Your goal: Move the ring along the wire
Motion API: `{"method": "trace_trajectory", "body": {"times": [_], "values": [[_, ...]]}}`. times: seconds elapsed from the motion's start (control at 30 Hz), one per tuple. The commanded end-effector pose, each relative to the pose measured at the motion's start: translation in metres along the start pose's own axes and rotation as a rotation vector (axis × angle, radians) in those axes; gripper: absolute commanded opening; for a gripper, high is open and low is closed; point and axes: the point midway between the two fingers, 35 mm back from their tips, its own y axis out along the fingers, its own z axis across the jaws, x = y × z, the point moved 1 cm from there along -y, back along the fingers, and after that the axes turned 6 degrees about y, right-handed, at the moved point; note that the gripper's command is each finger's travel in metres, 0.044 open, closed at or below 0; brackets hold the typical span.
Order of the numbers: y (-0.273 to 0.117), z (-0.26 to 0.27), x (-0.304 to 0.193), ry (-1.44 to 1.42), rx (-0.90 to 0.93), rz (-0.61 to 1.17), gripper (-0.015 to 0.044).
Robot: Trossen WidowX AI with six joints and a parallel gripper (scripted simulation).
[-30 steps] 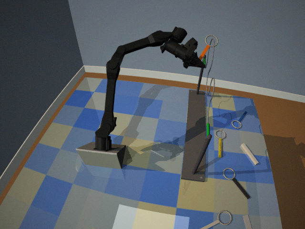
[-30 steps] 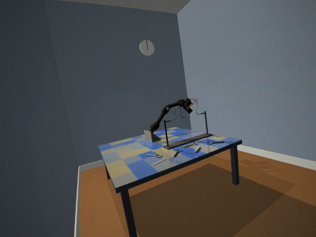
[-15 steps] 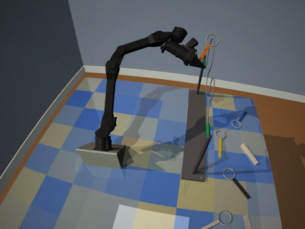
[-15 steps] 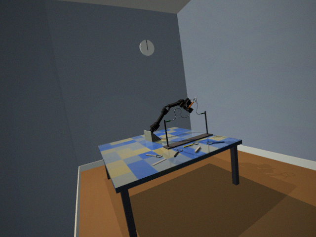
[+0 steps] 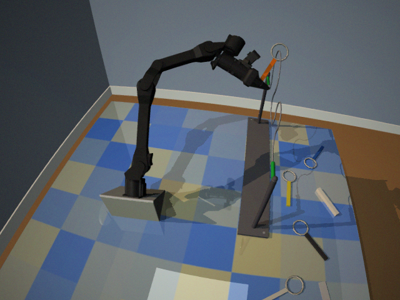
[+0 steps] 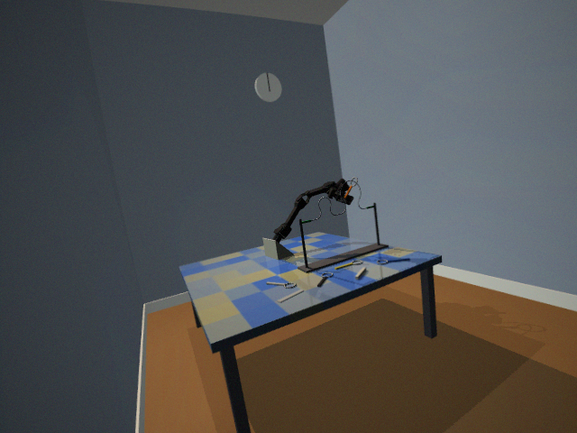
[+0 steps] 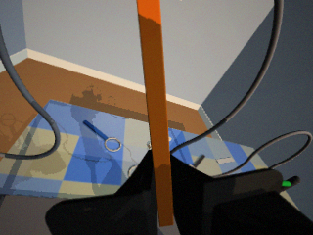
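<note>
My gripper (image 5: 268, 87) (image 7: 155, 154) is shut on the orange handle (image 5: 269, 69) (image 6: 348, 191) (image 7: 156, 98), near its lower end. The handle slants up from the fingers to the ring (image 5: 279, 43), which appears around the top of the wire's tall hump; the exact gap to the grey wire (image 5: 274, 142) (image 7: 268, 64) is too small to tell. The ring is out of the wrist view. The far green part (image 5: 267, 80) (image 6: 370, 207) shows just behind the fingertips in the top view. The other green part (image 5: 272, 170) (image 6: 306, 221) is bare, beside the near post (image 5: 264, 201) (image 6: 303, 244).
The far post (image 5: 262, 106) (image 6: 376, 224) and near post stand on a dark base board (image 5: 255, 145). Beyond it lie loose rings with a blue handle (image 5: 318, 152) (image 7: 95, 129), a yellow handle (image 5: 288, 194) and a black handle (image 5: 316, 247), and a pale bar (image 5: 327, 201).
</note>
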Motion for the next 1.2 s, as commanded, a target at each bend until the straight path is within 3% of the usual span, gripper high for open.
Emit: {"method": "trace_trajectory", "body": {"times": [0.0, 1.17], "values": [[-0.004, 0.002, 0.001, 0.041, 0.025, -0.006, -0.015], [-0.005, 0.019, 0.003, 0.437, 0.223, -0.003, -0.015]]}}
